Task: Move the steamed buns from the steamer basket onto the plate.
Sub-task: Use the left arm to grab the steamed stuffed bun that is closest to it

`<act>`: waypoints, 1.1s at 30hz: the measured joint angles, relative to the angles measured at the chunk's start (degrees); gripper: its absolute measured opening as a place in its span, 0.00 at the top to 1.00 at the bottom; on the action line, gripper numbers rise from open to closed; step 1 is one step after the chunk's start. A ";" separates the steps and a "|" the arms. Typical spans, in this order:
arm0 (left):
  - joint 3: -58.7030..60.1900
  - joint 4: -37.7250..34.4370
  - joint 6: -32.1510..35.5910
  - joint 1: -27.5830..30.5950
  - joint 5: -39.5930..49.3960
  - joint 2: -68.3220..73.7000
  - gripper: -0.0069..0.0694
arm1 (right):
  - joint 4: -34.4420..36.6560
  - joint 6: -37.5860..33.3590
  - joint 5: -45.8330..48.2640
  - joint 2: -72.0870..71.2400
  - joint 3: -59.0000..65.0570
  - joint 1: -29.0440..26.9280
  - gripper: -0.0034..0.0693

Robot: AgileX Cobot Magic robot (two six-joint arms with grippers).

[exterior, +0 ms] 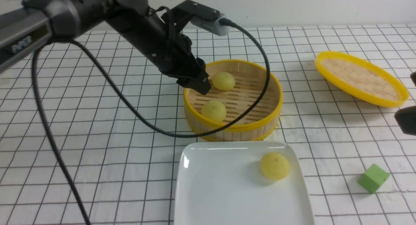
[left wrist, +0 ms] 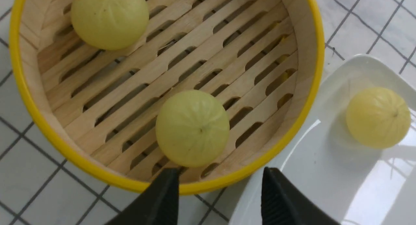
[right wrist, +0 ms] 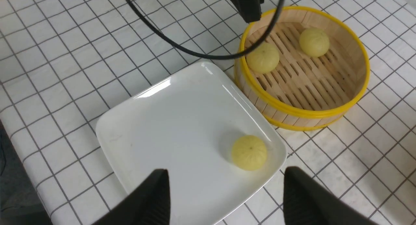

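Note:
The steamer basket (exterior: 276,98) stands mid-table with two steamed buns in it, one at the back (exterior: 223,81) and one at the front left (exterior: 213,111). The third bun (exterior: 274,166) lies on the white plate (exterior: 221,192) just in front of the basket. My left gripper (exterior: 199,83) is open and empty above the basket's left rim. In the left wrist view its tips (left wrist: 221,186) sit over the rim (left wrist: 19,82), just short of one bun (left wrist: 192,127). My right gripper (right wrist: 226,186) is open and empty, high up, well to the right of the plate (right wrist: 169,131).
The shallow woven lid (exterior: 360,79) leans at the back right. A green cube (exterior: 373,178) lies at the front right. The left arm's black cable (exterior: 130,108) loops over the basket's front and the table. The white wall is behind.

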 joint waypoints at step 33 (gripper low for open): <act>-8.16 3.03 -6.28 -2.65 -1.23 13.67 0.87 | -0.43 -1.06 2.28 -0.99 0.00 0.00 0.31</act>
